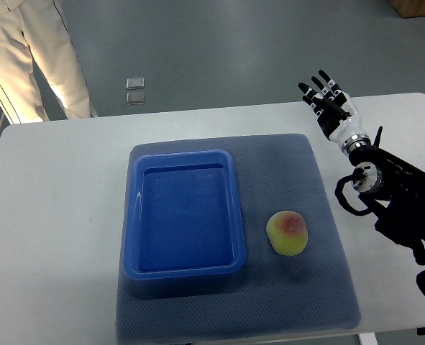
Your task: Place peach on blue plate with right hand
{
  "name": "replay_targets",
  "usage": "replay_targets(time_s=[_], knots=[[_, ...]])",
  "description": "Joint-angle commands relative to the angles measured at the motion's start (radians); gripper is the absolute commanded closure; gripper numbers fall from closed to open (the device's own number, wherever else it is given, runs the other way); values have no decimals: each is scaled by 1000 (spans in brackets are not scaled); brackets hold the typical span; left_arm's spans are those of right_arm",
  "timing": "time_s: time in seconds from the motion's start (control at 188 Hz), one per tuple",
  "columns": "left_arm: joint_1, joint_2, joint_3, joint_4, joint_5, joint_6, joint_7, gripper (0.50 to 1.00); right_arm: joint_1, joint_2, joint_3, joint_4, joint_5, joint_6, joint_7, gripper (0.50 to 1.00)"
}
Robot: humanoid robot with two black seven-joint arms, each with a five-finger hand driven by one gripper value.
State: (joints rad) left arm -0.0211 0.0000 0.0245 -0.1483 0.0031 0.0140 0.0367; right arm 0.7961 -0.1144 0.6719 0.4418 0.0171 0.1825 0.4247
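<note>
Blue-grey matting [320, 280] covers the middle of a white table [54, 251], and on it sit the 2 things that matter. At the left of the mat lies the blue plate [133, 215], a rectangular dish with a raised rim and rounded corners, its floor bare. Just to the right of it, apart from the rim and nearer the near edge of the mat than the far one, rests the peach [288, 232], yellow-green with a pink-red blush on top. It lies on the mat itself, outside the plate.

At the right, the right hand [330, 106] is over the far right part of the table, beyond the mat's far right corner and well apart from the peach. Its fingers [321, 81] are dark-tipped, spread and pointing toward the far side, released and grasping nothing. The white palm leads back to a silver wrist and then a black arm [399, 198] with looped cabling, which comes in from the right edge of the view.

Beyond the far left corner of the table stands a person [36, 57] in pale trousers on the grey floor [234, 43]. A small square fitting [135, 90] is set in the floor, beyond the table's far edge.
</note>
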Motion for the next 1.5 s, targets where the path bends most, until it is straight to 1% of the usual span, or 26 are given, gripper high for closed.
replay_targets(time_s=[0.0,1.364,1.497], knots=[[0,0,0,1,0,0,0,500,0,-1,0,0,0,0,0,570],[3,0,0,-4,0,0,0,500,-11,-13,-3,6,0,2,0,570],[3,0,0,-4,0,0,0,500,-9,-14,-20,9,-2,-3,11,570]])
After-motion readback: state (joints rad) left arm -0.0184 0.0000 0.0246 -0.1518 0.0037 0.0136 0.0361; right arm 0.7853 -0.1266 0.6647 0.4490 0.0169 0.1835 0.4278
